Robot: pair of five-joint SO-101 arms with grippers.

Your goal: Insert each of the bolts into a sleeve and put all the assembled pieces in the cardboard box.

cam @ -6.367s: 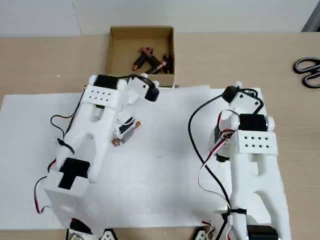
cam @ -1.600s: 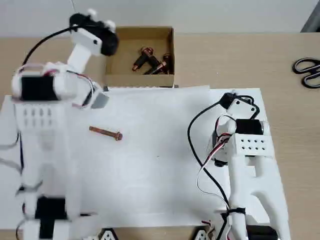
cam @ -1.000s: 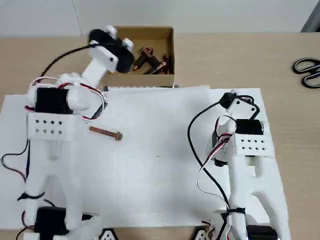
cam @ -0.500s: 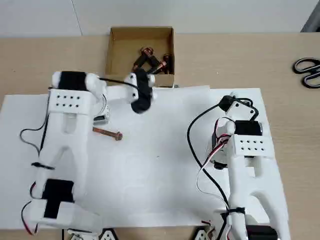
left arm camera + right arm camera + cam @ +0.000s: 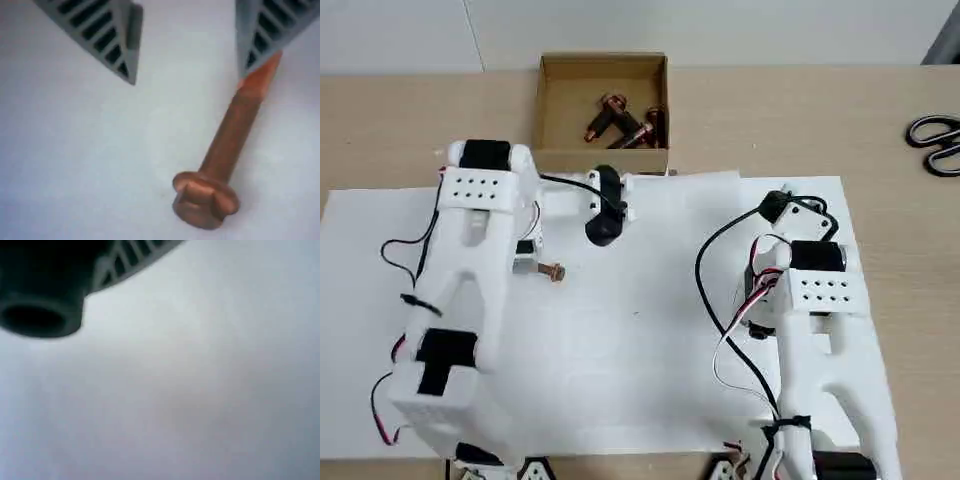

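- Copper-coloured hex-head bolt: lies flat on the white paper sheet in the left half of the table, just short of the open brown cardboard box at the far edge. From above, its head juts out toward the table's right side; the shank is hidden under the left arm.
- Left gripper: fingers spread apart, holding nothing, low over the sheet. The shank tip sits at one fingertip, and the gap between the fingers lies off to one side of the shank. Judgement: the fingers need a sideways correction to straddle the shank before closing.
- Nearer arm: the left. The right arm stands well apart, toward the table's right edge.
- Right fingers: a black tubular sleeve sits against the ribbed finger, apparently clamped, its bore showing open.
- Box contents: several assembled bolt-and-sleeve pieces.
- Obstructions: none seen between the left fingers and the bolt. Black-handled scissors lie at the right edge.
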